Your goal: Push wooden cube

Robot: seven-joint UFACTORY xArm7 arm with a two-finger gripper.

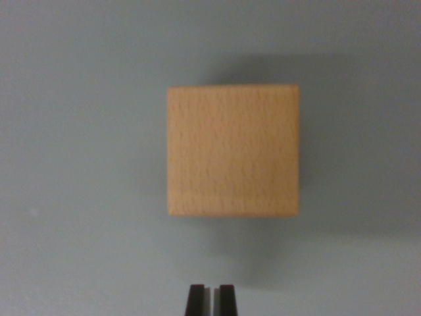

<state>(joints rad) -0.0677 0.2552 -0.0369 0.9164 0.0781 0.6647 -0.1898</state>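
Plainly, wooden cube (233, 151) sits flat on grey worktop (72, 197), no worktop edge or corner visible. Looks light, rigid, smooth-faced, likely slides easily, may rotate if pushed off-centre. Best contact: middle of near face. Gripper (210, 297) at frame bottom, fingertips nearly together, holding nothing, apart from cube. Nothing else around; path unobstructed.

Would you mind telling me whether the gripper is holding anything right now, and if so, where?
Nothing is held. The gripper has its jaws nearly together with nothing between them, apart from the wooden cube.
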